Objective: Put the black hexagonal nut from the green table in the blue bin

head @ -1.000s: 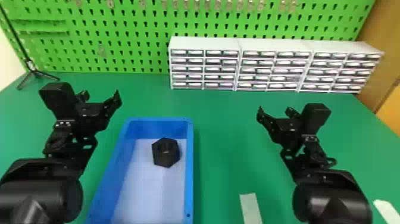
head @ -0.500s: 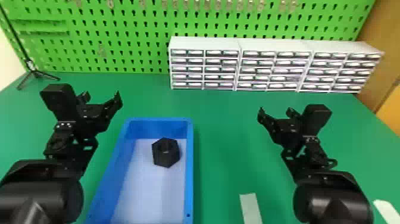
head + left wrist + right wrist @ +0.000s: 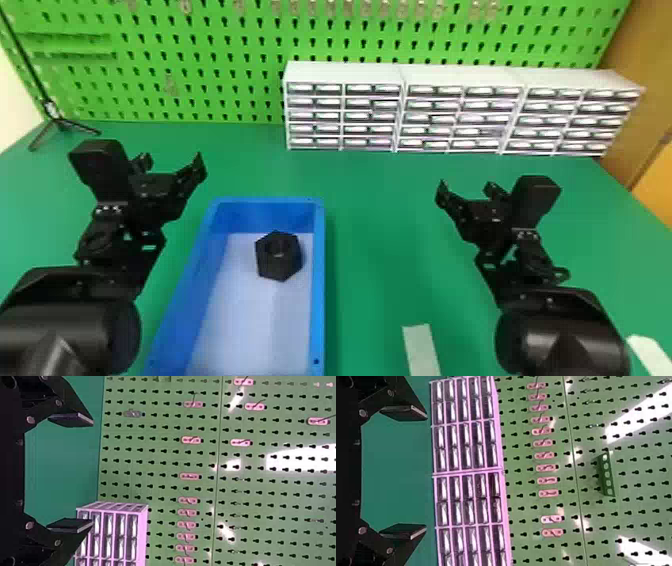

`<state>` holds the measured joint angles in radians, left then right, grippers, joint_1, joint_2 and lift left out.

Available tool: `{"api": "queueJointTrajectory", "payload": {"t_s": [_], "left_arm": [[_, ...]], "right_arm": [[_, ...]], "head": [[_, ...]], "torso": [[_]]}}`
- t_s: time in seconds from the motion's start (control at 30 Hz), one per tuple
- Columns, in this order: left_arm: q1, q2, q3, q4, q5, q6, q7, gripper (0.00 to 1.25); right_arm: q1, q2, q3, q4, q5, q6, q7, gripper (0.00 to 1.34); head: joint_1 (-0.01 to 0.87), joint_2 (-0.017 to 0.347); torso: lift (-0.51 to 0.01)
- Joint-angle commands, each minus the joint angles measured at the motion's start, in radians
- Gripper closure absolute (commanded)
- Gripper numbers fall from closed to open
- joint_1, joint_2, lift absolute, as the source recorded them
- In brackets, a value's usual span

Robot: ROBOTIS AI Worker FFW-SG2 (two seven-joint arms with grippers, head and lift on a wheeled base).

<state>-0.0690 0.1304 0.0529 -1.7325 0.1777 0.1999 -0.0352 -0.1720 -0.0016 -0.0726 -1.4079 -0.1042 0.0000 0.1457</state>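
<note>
Nut, black, hexagonal, seemingly flat in blue bin, lower left-centre; placing looks done, left gripper and right gripper spread apart.

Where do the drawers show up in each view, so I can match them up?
Head view: drawers at the back of the table, centre to right.
Left wrist view: drawers turned on their side, partly behind one fingertip of the left gripper.
Right wrist view: drawers on their side, stretching across beyond the right gripper's open fingers.
Shared landmark: the pegboard behind the drawers.
</note>
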Motion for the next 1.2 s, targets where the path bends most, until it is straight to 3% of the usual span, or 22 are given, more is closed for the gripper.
{"api": "queueJointTrajectory", "payload": {"t_s": [0.0, 0.93, 1.17], "left_arm": [[0.0, 0.0, -0.002, 0.001, 0.0, 0.003, 0.0, 0.37], [0.0, 0.0, 0.001, 0.001, -0.001, 0.004, 0.0, 0.37], [0.005, 0.0, 0.004, 0.001, 0.002, 0.004, 0.0, 0.37]], "right_arm": [[-0.001, -0.002, 0.001, 0.0, 0.0, 0.0, 0.0, 0.29], [0.0, -0.012, 0.014, 0.0, -0.002, 0.017, 0.0, 0.29], [0.0, -0.005, 0.013, -0.003, 0.012, 0.017, 0.0, 0.29]], "head": [[0.686, 0.028], [0.686, 0.028], [0.686, 0.028]], "torso": [[-0.096], [-0.096], [-0.096]]}}
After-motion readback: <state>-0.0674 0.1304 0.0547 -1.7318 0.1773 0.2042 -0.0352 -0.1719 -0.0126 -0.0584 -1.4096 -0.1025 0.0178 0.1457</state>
